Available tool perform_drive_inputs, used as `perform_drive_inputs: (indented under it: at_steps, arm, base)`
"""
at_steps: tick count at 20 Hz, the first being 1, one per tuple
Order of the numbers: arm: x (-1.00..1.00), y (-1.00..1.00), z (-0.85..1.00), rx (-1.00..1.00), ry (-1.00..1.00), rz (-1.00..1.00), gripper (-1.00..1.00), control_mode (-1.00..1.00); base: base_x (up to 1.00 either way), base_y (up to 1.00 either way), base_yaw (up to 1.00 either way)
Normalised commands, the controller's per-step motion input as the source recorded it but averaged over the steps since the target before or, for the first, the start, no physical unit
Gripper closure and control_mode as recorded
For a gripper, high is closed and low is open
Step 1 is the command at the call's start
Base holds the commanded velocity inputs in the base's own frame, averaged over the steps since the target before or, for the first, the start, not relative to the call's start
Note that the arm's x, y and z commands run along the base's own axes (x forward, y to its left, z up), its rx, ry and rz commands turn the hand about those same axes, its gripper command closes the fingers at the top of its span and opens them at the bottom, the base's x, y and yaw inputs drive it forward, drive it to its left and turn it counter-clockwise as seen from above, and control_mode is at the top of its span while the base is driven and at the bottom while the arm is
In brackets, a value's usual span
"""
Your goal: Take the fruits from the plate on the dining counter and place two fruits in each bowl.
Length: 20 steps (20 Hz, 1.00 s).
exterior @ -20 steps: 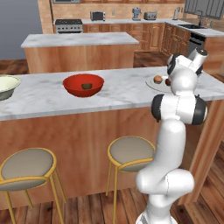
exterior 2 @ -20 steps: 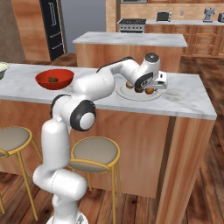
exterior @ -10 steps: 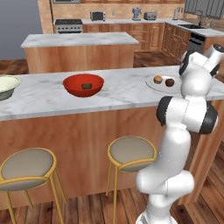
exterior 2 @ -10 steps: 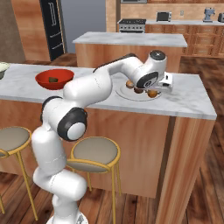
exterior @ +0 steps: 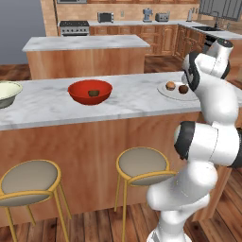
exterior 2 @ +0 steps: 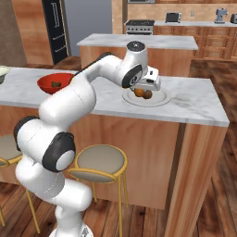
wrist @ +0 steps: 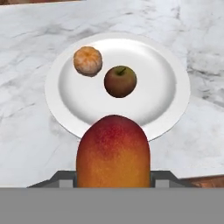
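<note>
**Ana:** Since a second ago the hand has come up off the plate; before, it sat low over the fruit, and now it hangs above the dish with the large orange-red fruit lifted along with it.

**Ben:** Where does that fruit sit against the fingers?

**Ana:** In the hand view it stands right at the bottom centre, in the spot between the two tips, and hides most of them. The gripper is closed around it, narrow enough to carry it, with the fruit clear of the plate below.

**Ben:** What is left on the plate?

**Ana:** Two pieces. An orange-tan round fruit lies toward the far left of the dish, and a brown apple-like fruit with a small stem sits just beside it, nearer the middle. They are close but apart.

**Ben:** And the bowls?

**Ana:** On the dining counter the red bowl stands well to the left of the plate and has one small brown fruit inside. The cream bowl is at the far left edge of the left base view; I cannot tell what it holds.

**Ben:** Any labels or writing?

**Ana:** None that I can read on the fruit, dishes or counter.
</note>
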Motion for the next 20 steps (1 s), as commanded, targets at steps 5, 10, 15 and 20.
perform_drive_inputs:
  at_steps: [5, 10, 15, 20]
  arm:
    - [0.0, 1.0, 0.03, 0.0, 0.0, 0.0, 1.0, -1.0]
    - [0.0, 1.0, 0.3, 0.02, 0.0, 0.0, 1.0, -1.0]
    - [0.04, 1.0, 0.28, 0.0, 0.0, 0.0, 1.0, -1.0]
    - [0.08, 1.0, 0.25, 0.0, 0.0, 0.0, 1.0, -1.0]
  base:
    - [0.0, 0.0, 0.0]
    - [0.0, 0.0, 0.0]
    - [0.0, 0.0, 0.0]
    - [0.0, 0.0, 0.0]
